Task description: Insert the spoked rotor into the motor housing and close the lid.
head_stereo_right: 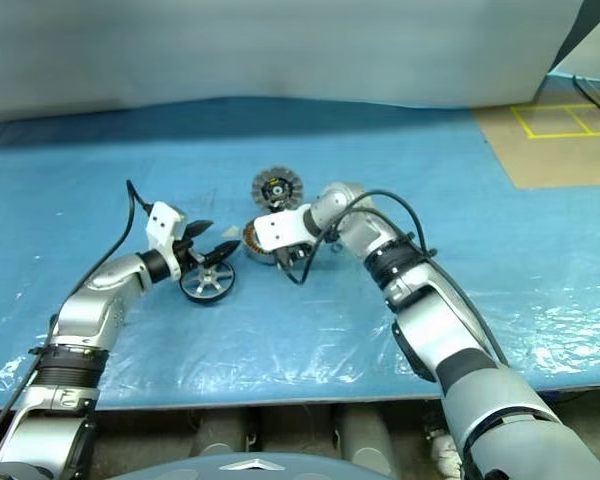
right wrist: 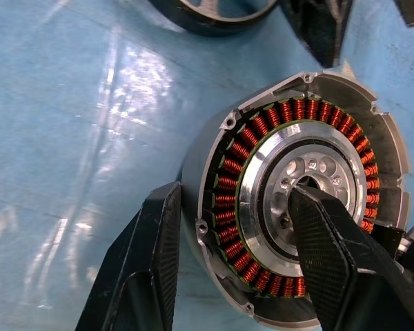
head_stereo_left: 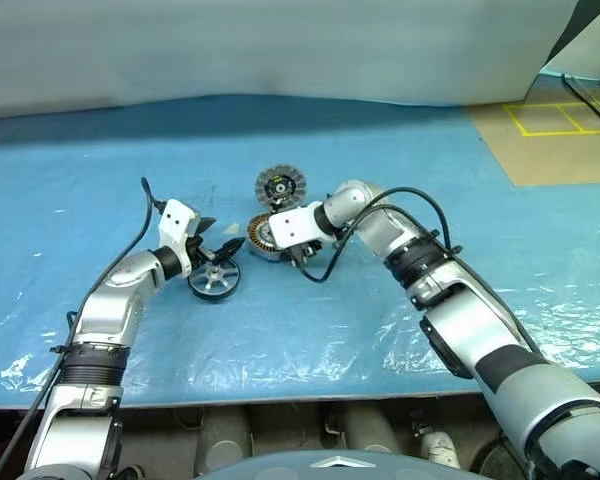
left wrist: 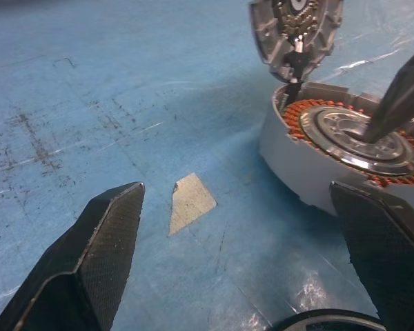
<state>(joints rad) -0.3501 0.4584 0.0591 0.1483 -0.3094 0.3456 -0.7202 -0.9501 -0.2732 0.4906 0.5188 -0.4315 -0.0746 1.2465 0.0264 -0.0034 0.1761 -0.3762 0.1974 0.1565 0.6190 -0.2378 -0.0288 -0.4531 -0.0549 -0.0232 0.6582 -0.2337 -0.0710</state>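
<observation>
No writing readable. One motor housing (right wrist: 297, 200) mid-desk, the right hand (right wrist: 241, 227) gripping its wall, one finger inside. One lid (head_stereo_left: 280, 186) just behind; one spoked rotor (head_stereo_left: 214, 280) beneath the spread-open left hand (head_stereo_left: 215, 238).

Spoked rotor (left wrist: 324, 321) partly covered by left gripper.

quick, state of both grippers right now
left gripper: open, holding nothing, over the spoked rotor.
right gripper: fingers straddle the motor housing wall; grip cannot be told.
</observation>
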